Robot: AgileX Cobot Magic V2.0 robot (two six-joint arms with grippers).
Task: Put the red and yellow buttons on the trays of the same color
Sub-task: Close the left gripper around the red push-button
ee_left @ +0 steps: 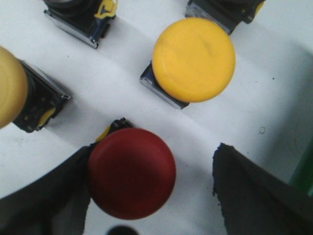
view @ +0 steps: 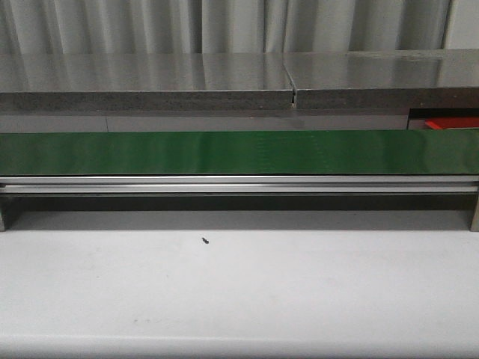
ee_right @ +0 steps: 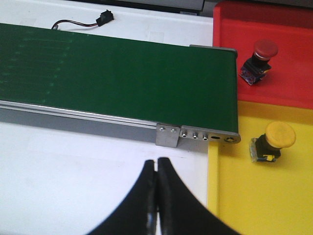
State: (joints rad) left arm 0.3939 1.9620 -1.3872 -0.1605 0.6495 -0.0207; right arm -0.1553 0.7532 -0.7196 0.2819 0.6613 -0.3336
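In the left wrist view my left gripper [ee_left: 151,164] is open, low over a white surface. A red button [ee_left: 131,172] with a domed cap sits between its fingers. The left finger [ee_left: 58,196] touches the cap and the right finger [ee_left: 249,191] stands apart from it. A yellow button [ee_left: 193,59] stands just beyond. In the right wrist view my right gripper [ee_right: 157,164] is shut and empty above the white table. The red tray [ee_right: 293,29] holds one red button [ee_right: 259,59]. The yellow tray [ee_right: 264,200] holds one yellow button [ee_right: 274,142]. Neither gripper shows in the front view.
The long dark green belt [view: 224,152] crosses the table and ends at the trays [ee_right: 117,73]. A sliver of red tray [view: 449,122] shows at the far right. More buttons surround the left gripper: a yellow cap [ee_left: 9,88] and dark bases [ee_left: 80,17]. A black speck [view: 204,240] lies on the table.
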